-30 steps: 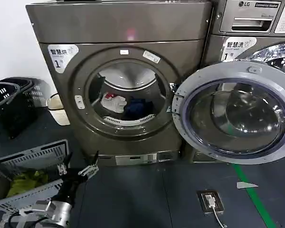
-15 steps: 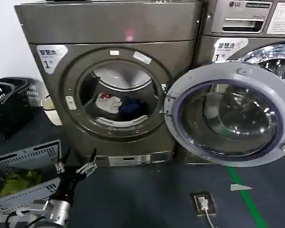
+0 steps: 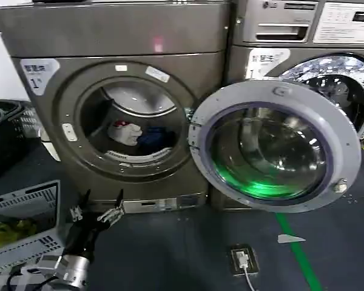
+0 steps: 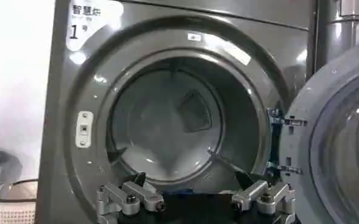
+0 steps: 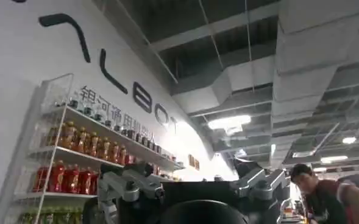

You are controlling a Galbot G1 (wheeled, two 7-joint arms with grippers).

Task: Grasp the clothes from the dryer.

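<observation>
Inside the dryer (image 3: 127, 91) the clothes (image 3: 136, 134) look light and limp, best pinched at the heap's top by the left gripper (image 3: 97, 209), wide open and empty at seven o'clock of them.

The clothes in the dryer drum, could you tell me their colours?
White with red marks, plus dark blue, best in the head view: clothes.

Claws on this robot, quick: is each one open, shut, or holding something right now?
Left claw: open, empty, low in front of the dryer.
Right claw: open, empty, pointing up toward the ceiling.
</observation>
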